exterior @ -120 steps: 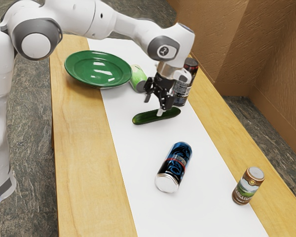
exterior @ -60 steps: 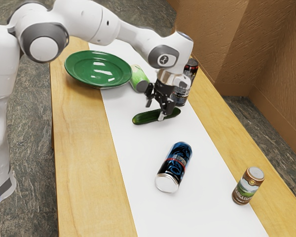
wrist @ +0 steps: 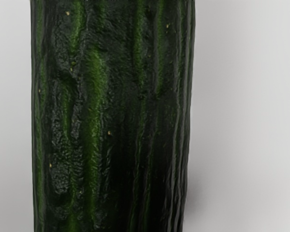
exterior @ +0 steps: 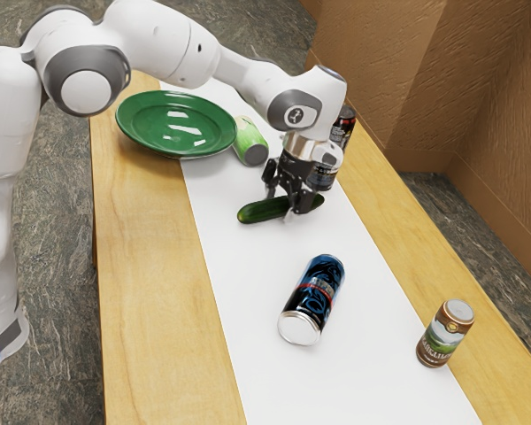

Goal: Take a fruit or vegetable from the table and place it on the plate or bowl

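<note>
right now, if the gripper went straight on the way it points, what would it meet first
The cucumber, lying right beneath the gripper on the white runner; it looks very close, though exact depth is unclear.

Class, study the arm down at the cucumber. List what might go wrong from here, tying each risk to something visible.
1. The cucumber is long and rounded; it may roll or swing in the gripper.
2. The upright dark can stands close behind the hand and might get knocked.
3. The green can lies beside the plate; a low carry may hit it.
</note>
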`<state>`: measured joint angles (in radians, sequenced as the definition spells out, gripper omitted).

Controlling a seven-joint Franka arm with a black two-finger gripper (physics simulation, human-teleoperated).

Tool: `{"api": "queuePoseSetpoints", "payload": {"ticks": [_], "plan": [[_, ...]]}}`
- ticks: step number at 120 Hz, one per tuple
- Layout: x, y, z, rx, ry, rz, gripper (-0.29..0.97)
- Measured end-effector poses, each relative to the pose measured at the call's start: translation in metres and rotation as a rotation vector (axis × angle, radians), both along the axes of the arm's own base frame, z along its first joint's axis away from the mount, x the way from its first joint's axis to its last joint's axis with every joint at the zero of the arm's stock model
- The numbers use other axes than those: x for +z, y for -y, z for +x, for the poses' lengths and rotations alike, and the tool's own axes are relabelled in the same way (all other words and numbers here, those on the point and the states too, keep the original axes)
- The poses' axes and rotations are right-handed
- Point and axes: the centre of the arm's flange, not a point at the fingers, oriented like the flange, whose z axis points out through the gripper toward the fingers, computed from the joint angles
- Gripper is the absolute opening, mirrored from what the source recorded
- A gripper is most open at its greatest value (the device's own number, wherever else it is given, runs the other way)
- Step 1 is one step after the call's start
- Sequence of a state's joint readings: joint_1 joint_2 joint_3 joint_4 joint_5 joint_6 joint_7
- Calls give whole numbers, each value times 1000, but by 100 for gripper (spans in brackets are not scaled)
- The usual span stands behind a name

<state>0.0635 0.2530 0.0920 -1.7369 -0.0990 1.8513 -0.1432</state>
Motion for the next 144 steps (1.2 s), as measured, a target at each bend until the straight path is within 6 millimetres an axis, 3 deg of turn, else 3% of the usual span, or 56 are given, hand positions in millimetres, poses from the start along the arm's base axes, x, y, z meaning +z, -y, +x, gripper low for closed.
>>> {"api": "queuePoseSetpoints", "payload": {"ticks": [11,26,52,64,89,103,111,144], "plan": [[0,1,0,-2,2,0,34],[2,1,0,-3,5,6,21],[38,18,-4,-34,58,33,23],[56,29,-24,-37,65,31,23],[124,66,-62,-56,85,24,23],[139,82,-81,-55,43,21,20],[140,69,-95,-19,13,18,17],[137,-36,-132,200,-56,28,22]]}}
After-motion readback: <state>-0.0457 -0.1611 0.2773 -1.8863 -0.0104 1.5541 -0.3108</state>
